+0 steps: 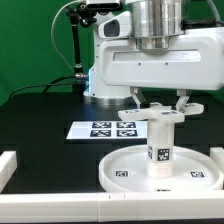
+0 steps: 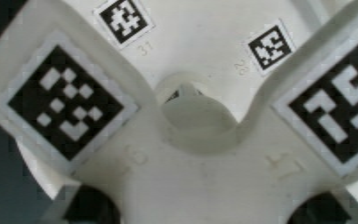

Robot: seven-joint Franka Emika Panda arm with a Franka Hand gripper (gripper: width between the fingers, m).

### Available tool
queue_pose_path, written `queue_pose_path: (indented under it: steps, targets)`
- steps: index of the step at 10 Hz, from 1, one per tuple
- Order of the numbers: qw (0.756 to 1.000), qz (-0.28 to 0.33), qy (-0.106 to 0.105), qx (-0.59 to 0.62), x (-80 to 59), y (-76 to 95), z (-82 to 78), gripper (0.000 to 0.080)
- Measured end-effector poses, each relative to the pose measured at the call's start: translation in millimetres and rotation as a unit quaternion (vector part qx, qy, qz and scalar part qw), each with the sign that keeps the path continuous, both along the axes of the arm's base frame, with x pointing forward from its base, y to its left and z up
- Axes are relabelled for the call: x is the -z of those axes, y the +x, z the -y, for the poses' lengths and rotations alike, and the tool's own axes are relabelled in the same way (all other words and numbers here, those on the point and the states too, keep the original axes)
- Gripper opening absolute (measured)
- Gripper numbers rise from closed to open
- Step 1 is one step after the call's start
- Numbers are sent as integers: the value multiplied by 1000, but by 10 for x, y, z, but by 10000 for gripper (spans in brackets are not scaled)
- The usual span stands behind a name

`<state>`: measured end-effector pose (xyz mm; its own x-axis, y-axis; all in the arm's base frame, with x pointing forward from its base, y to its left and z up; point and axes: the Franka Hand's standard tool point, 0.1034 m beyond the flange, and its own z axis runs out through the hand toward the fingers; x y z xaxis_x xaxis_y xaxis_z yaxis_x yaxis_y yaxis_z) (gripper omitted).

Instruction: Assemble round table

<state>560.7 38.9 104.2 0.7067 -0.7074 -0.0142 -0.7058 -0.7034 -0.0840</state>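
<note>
The pincer [image 1: 160, 108] is gripping the small cross-shaped piece [image 1: 162, 114] directly above the short thick cylinder [image 1: 160, 146], which is standing upright, its long axis vertical, on the large rimmed round disc [image 1: 120, 170].

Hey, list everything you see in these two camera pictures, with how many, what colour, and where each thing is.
Large rimmed round white plastic disc: one, white with square tags, on the black mat near the front.
Short thick white plastic cylinder: one, white with a tag, upright on the middle of the disc.
Small white cross-shaped piece: one, white with tags on its arms, at the cylinder's top between the fingers; it fills the wrist view.
Marker board: one, flat white with four tags, behind the disc.
Plain white bars: white; one at the exterior view's left mat edge, one along the front.
Black mat: one, covers the table.
Gripper: one, white, over the cylinder's top, fingers on either side of the cross-shaped piece.
</note>
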Motion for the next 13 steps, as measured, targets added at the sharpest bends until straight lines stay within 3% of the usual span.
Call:
queue_pose_path:
  steps: [6,13]
  targets:
    - [976,-15,18,215,0,3,-16,452]
    - [893,-34,40,447,11,13,-14,452]
